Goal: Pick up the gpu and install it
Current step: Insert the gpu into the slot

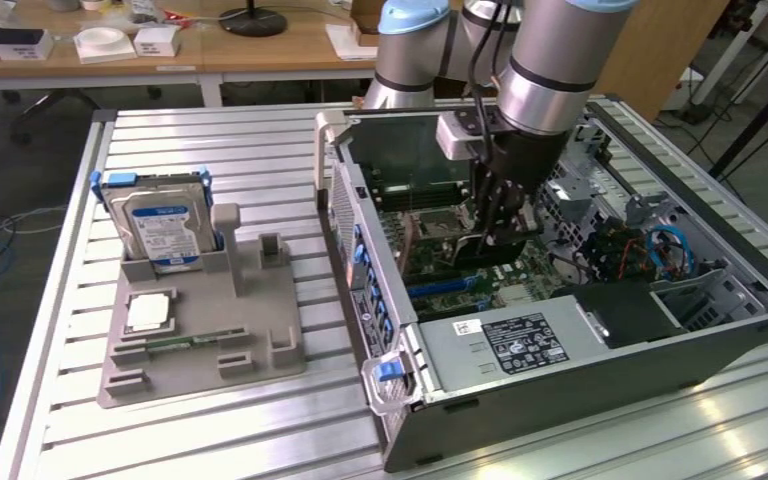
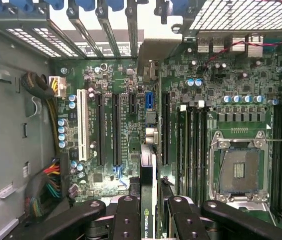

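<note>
Notes from the remote station. The gripper (image 1: 502,215) was down inside the open computer case (image 1: 357,250), partly closed, with its fingers (image 2: 126,217) clamped on the gpu (image 2: 148,175). The card hung edge-on between them, pointing down at the motherboard (image 2: 175,75).

- In the wrist view the card's edge ran parallel to the long black expansion slots (image 2: 116,130), which lay on either side of the fingers. I could not tell which slot it lined up with, nor whether its lower edge touched the board.
- A white slot (image 2: 83,125) sat further out on one side of the tool, with a cable bundle (image 2: 46,185) beyond it by the case wall.
- The CPU socket (image 2: 240,170) was on the tool's other side, well apart from the card.
- In the exterior view the power supply (image 1: 518,345) lay near the tool. Room around the gripper looked tight, with open space only above it.
- The parts tray (image 1: 197,330) with the hard drive (image 1: 160,225) stood outside the case, well away from the tool toward the exterior view's left.
</note>
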